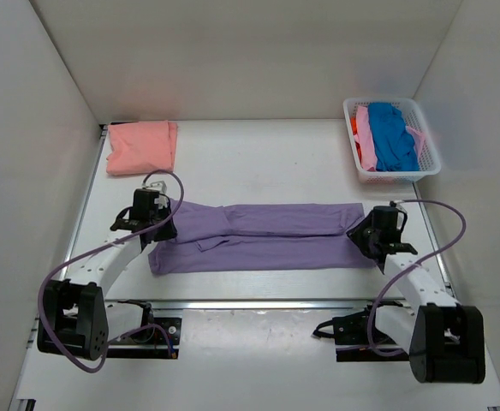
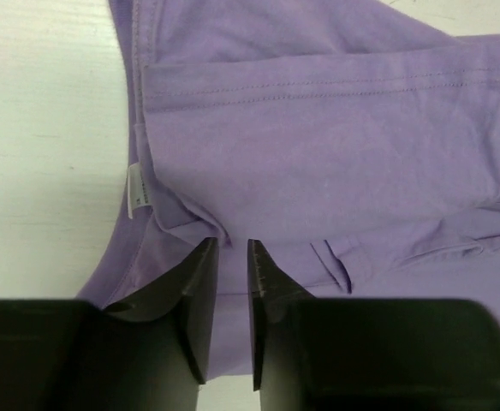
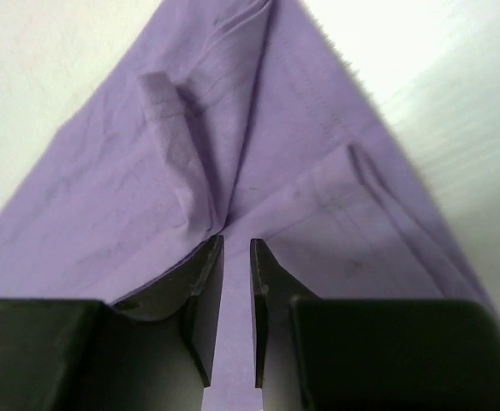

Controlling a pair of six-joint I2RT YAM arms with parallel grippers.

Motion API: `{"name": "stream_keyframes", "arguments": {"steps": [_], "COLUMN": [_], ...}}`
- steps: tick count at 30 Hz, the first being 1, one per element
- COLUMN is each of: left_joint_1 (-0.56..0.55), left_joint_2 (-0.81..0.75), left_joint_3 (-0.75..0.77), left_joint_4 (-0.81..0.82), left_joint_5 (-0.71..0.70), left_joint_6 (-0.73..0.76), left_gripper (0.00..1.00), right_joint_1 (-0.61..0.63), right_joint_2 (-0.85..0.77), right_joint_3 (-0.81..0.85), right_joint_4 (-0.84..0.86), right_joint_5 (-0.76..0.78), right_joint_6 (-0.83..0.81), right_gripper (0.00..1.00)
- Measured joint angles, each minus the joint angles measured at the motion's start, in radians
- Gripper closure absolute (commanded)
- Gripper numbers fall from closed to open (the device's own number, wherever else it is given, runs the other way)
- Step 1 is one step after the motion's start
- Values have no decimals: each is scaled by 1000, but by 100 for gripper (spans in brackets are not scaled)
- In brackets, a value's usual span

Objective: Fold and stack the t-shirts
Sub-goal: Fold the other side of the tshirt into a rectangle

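Lying across the middle of the table (image 1: 258,167), the lavender t-shirt (image 1: 258,235) is folded into a long band, its long axis running left to right between the two arms. Nothing rests on top of it. A salmon-pink t-shirt (image 1: 141,147) sits folded at the far left corner, well apart from the band.

At the far right stands a white lattice basket (image 1: 395,176). It holds a crumpled blue t-shirt (image 1: 391,137), a pink one (image 1: 366,133) beside it and a sliver of orange cloth (image 1: 354,127) at the left wall.

The left end effector (image 2: 231,248) is at the band's left end, fingers only narrowly parted, their tips down by a small ridge of cloth, with lavender fabric showing through the gap. A white label (image 2: 135,193) pokes out at the shirt's edge just beside it.

The right end effector (image 3: 236,244) is at the band's right end, also narrowly parted, tips at the foot of a raised crease. Neither pair of fingers visibly pinches the fabric.
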Motion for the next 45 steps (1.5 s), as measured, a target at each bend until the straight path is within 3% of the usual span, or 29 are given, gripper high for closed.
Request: {"name": "stream_keyframes", "arguments": {"steps": [6,15,21,25,27,30,40,45], "left_joint_1": [-1,-13,-13,-13,-13,-13,-16,-57], "left_joint_2": [-52,-129,-124,-120,-118,-118,-120,-114], "left_joint_3": [-15,-14,-14,-14,-14,-14,-14,-14], "left_joint_4": [-3,0,0,1,1,3,6,5], "left_joint_5": [-7,-11,-12,-12,-12,-12,-10,-7], "left_joint_6": [-27,-51,-51,-51,-51,-51,-55,-58], "left_gripper": [65,67,67,67,67,67,68,69], "right_joint_1": [-62,-24,-1,5,11,18,-13,-78], "right_joint_2": [-58,318,427,473,496,505,386,283], "right_joint_3": [16,362,435,442,448,448,399,320], "right_joint_4": [-1,-15,-43,-78,-92,-109,-141,-187], "right_joint_5": [14,16,6,-4,-12,-27,-24,8], "right_joint_6": [-28,-203,-252,-268,-274,-279,-249,-220], "right_gripper": [82,78,75,76,86,100,100,84]}}
